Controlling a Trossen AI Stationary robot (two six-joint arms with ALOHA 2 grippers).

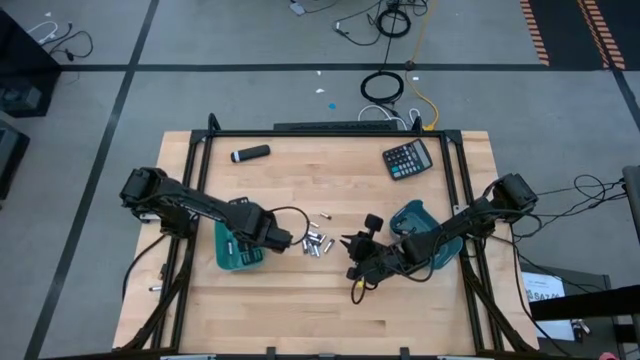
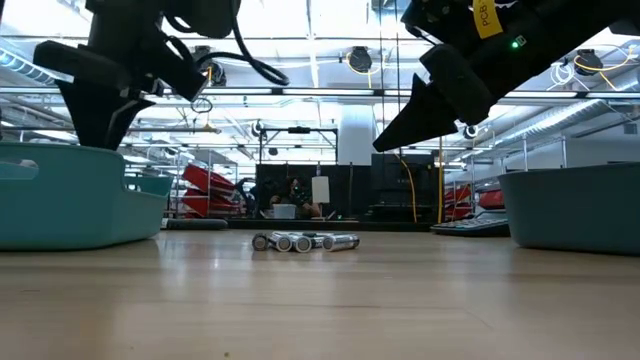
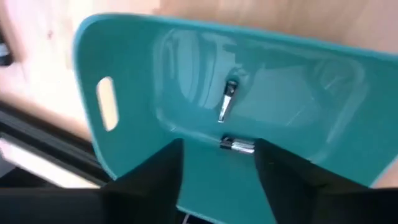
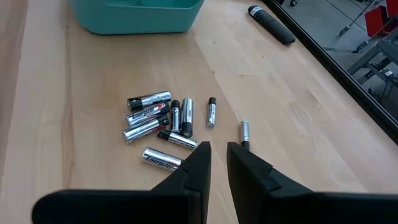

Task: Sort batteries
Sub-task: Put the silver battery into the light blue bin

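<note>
1. The bench (image 1: 300,300) was pale wood with fine grain.
2. The batteries (image 4: 158,121) were silver with black ends and dark lettering.
3. The left bin (image 3: 137,56) was teal, as was the right bin (image 1: 412,214).
4. The calculator (image 1: 408,159) was black with light keys.
5. The marker (image 1: 250,153) was black with a grey tip.
6. Both hands, left (image 3: 217,180) and right (image 4: 217,162), were black.

Nine loose batteries (image 4: 163,122), two binned, two bins (image 1: 238,250)

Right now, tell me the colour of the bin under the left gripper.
Teal bin, clearest in the left wrist view.
</note>
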